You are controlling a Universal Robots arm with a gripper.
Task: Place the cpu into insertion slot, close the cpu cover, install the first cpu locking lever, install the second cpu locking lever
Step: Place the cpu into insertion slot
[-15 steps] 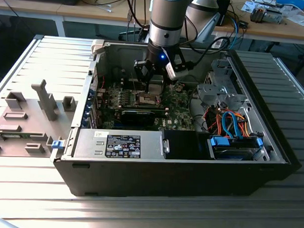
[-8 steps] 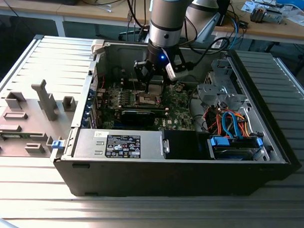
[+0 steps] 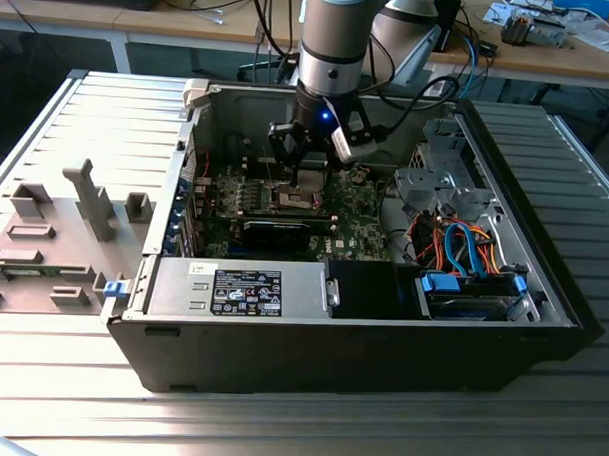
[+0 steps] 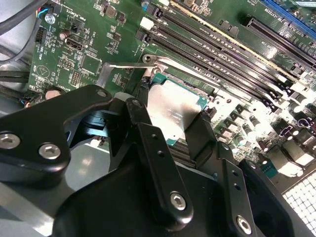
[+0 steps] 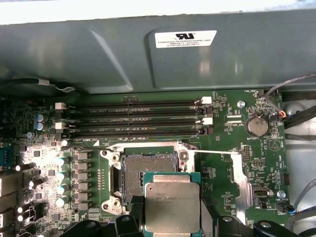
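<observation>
Surface: ribbed metal surface, open computer case.
Grip: fingers pinching the cpu.
Slot: insertion slot bare, uncovered.
Progress: cpu not yet seated.

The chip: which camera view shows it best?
The first wrist view: the chip faces the camera squarely, near the open socket. The second wrist view shows it slanted in the gripper. In the exterior view it is too small to tell.
</observation>
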